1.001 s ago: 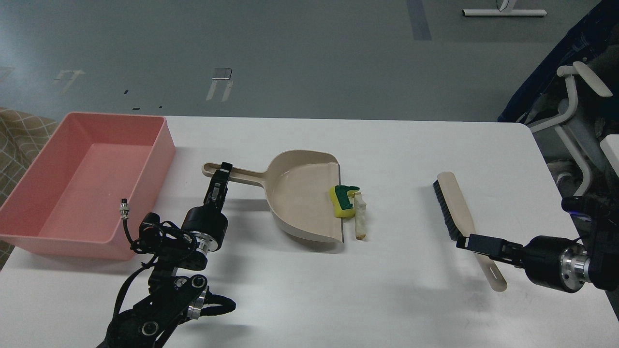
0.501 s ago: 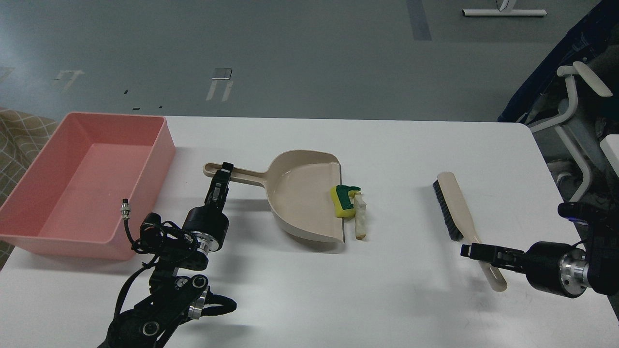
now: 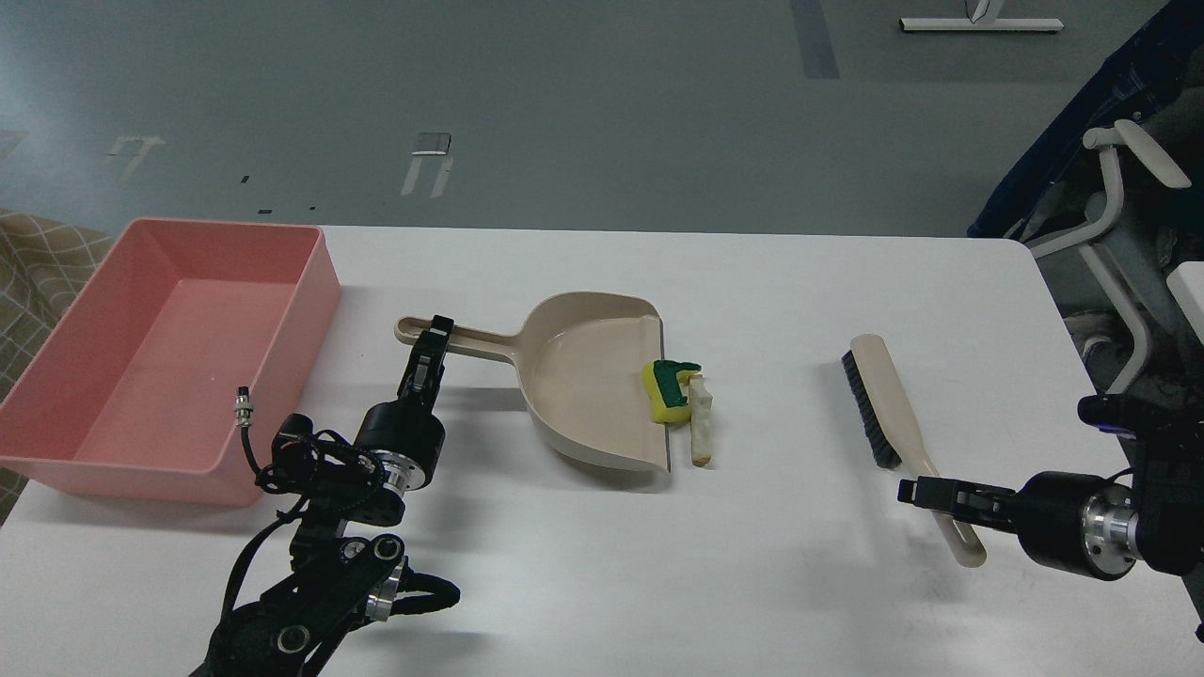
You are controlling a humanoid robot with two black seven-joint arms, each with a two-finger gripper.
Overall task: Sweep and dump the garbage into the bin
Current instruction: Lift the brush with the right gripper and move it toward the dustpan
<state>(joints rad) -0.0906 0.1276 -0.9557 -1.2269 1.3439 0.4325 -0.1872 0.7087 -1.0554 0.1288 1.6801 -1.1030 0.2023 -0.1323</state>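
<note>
Near the table's (image 3: 800, 282) right front corner, the right gripper (image 3: 917, 492) reaches steeply down across the brush (image 3: 889, 404) handle; finger spread unclear. Left gripper (image 3: 435, 334) pinches the dustpan (image 3: 574, 376) handle. Sponge scrap (image 3: 668, 390) and bread slice (image 3: 700, 418) lie mid-table; bin (image 3: 282, 357) at left edge.

Yellow sponge scrap (image 3: 667, 393) and bread slice (image 3: 700, 420) lie touching (on white table); pink bin (image 3: 160, 353) sits far left.

No text, label, brand, number or sign can be read anywhere in the view.
</note>
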